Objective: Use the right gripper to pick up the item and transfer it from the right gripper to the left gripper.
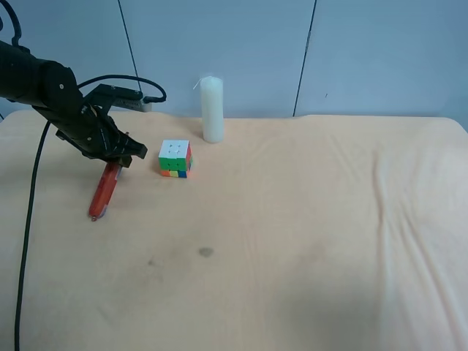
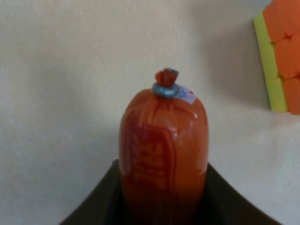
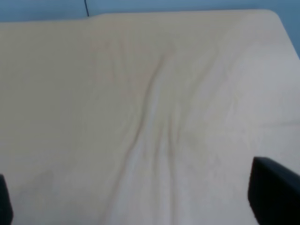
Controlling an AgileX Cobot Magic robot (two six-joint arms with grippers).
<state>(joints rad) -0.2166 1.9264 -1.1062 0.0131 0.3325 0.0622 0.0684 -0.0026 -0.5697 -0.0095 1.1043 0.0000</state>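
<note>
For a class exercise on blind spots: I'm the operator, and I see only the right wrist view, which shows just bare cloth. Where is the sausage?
Observer: The sausage is in the left gripper, gripped at its upper end.
Operator: Is it off the table?
Observer: Not clearly. It slants down, and its lower end looks to reach the cloth.
Operator: Anything close by?
Observer: A cube stands beside that gripper, apart from the sausage.

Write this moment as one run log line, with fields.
item: red sausage stick, in left gripper jaws | right gripper: open, empty | cube: on table
</note>
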